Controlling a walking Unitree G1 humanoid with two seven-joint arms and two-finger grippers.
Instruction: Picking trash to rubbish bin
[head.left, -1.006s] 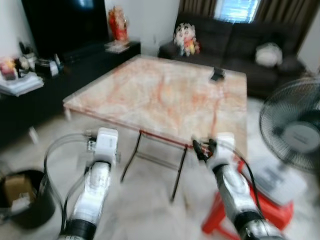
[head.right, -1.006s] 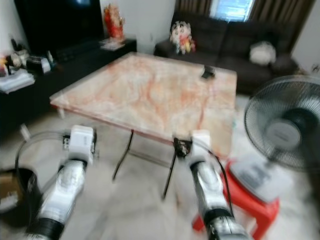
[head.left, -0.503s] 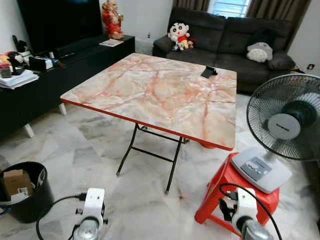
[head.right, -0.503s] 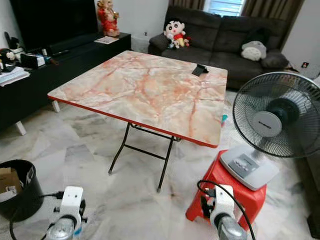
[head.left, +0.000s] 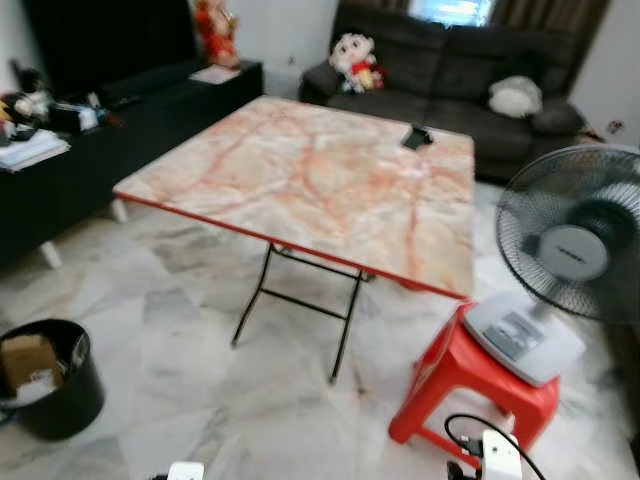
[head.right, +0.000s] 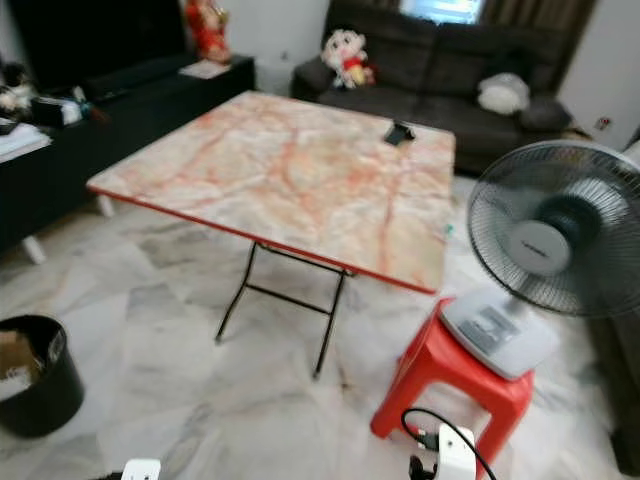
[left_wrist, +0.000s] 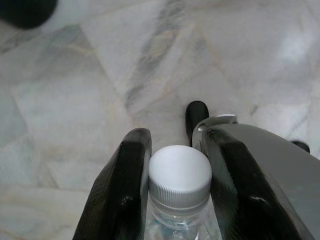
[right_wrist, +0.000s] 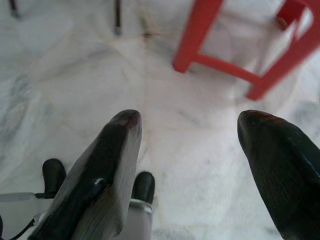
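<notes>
Room: a living room with a pale marble floor (head.left: 190, 390), a dark sofa (head.left: 440, 90) at the back and a dark cabinet (head.left: 90, 150) on the robot's left.
Table: a folding one with a marbled top (head.left: 310, 180) stands mid-room, a small dark object (head.left: 417, 136) near its far edge.
Fan: a grey fan (head.left: 570, 250) sits on a red stool (head.left: 470, 385) on the robot's right, raised off the floor.
Bin: the black rubbish bin (head.left: 50, 385) stands on the floor to the robot's left, well apart from the arms, cardboard already inside.
Left gripper: the left gripper (left_wrist: 175, 175) is clenched on the neck of a clear plastic bottle (left_wrist: 180, 197), white cap up; held low over the floor, seemingly for carrying to the bin.
Right gripper: the right gripper (right_wrist: 200, 165) hangs released, fingers spread, above bare floor beside the stool's legs.
Stage: judged as trash in hand, drop still to come.
</notes>
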